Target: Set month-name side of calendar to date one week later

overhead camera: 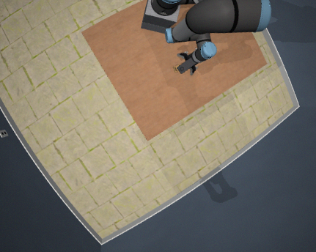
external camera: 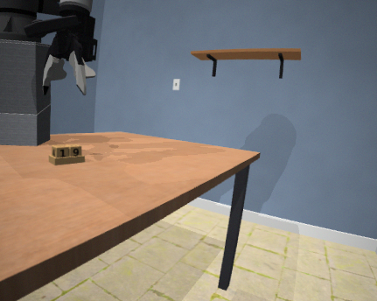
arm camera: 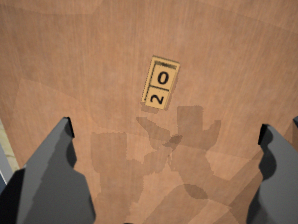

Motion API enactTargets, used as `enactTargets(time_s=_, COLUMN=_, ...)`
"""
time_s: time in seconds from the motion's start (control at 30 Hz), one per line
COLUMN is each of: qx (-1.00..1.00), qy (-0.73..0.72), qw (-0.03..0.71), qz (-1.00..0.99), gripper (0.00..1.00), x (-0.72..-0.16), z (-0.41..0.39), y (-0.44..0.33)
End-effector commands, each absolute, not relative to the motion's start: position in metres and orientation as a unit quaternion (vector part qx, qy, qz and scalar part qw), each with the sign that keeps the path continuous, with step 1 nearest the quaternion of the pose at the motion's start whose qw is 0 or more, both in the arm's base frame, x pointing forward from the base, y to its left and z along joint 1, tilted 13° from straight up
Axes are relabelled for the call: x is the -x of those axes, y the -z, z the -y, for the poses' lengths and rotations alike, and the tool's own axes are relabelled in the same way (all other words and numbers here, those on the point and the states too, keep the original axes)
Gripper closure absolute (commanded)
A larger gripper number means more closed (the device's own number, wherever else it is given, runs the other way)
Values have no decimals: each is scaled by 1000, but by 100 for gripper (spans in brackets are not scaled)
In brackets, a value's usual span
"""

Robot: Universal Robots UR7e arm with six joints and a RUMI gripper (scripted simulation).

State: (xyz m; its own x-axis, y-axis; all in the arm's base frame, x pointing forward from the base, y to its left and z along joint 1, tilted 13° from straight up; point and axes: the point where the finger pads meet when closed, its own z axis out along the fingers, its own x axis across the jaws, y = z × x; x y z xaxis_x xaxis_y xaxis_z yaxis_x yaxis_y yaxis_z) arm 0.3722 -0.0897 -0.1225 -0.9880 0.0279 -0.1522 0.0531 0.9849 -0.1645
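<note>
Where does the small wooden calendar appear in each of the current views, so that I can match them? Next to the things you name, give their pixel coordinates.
Top: upper middle, calendar (overhead camera: pixel 176 69) partly hidden by the gripper (overhead camera: pixel 188 64) (external camera: pixel 64 89) (arm camera: pixel 166 127).
Exterior: left, calendar (external camera: pixel 66 160) showing 19.
Wrist: just above centre, calendar (arm camera: pixel 160 82).
Shared landmark: the brown tabletop (overhead camera: pixel 136 91) (external camera: pixel 132 184) (arm camera: pixel 225 65).

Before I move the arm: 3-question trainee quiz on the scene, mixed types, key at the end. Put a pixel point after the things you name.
1. Multiple choice: which number do the cubes (external camera: pixel 66 151) (arm camera: pixel 161 86) show in the exterior view?
A) 16
B) 19
C) 91

2. True or false: the claw (external camera: pixel 66 91) (arm camera: pixel 164 122) is closed on one of the cubes.

3. Fill in: in the wrist view, the top faces read 0 and ___.

Key: 1 B; 2 false; 3 2
</note>
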Motion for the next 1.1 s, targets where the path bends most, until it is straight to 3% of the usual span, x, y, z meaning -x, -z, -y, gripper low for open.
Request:
enactTargets(time_s=0.0, qx=26, qy=87, qw=73, qz=-993, gripper=0, x=-375, z=93, y=123)
enactTargets(time_s=1.07, qx=400, qy=107, qw=34, qz=-909, gripper=0, x=-385, z=97, y=134)
